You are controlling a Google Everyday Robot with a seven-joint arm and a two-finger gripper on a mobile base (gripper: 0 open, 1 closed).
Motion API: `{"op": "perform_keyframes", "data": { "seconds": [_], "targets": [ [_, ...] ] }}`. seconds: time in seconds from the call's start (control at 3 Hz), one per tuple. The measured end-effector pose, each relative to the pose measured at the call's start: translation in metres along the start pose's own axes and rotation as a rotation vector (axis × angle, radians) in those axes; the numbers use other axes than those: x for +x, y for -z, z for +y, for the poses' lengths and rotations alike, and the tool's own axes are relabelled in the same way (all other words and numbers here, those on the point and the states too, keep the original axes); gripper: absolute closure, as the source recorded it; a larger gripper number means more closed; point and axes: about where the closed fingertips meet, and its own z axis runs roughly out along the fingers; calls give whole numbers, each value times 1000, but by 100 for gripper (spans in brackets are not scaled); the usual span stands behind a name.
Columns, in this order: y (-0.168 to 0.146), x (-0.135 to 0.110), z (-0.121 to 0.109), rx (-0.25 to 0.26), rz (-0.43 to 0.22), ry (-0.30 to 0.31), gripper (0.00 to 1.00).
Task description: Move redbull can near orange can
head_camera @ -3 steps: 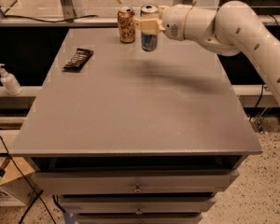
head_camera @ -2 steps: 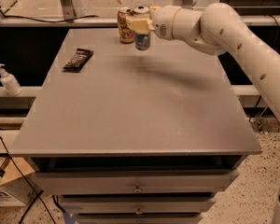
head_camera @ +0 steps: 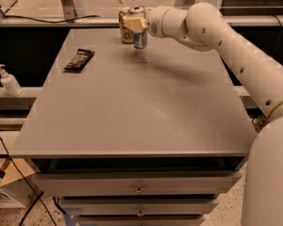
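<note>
Camera view: redbull can (head_camera: 140, 40) is held by the far edge of the bench (head_camera: 132, 112), just beside the orange can (head_camera: 125, 34). It is clamped at its upper body by the end effector (head_camera: 136, 22). Thin, smooth walls are judged light, slippery and dentable, so a gentle mid-body hold is advised.

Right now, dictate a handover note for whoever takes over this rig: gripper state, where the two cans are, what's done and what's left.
Gripper: at the far edge of the table, fingers shut on the redbull can, gripping its upper body.
Redbull can: upright, right beside the orange can, on its right. I cannot tell whether its base is on the table.
Orange can: upright at the far edge.
Done: the redbull can has been brought next to the orange can.
Left: make sure the can is set down, open the fingers, and back the arm away without knocking either can.
</note>
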Motion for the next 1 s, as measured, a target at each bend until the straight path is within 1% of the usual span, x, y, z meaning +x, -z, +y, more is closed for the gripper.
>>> {"op": "perform_keyframes", "data": {
  "seconds": [0.33, 1.0],
  "targets": [
    [-9, 11, -16, 36, 31, -25, 84],
    [-13, 27, -36, 79, 58, -77, 38]
  ]
}}
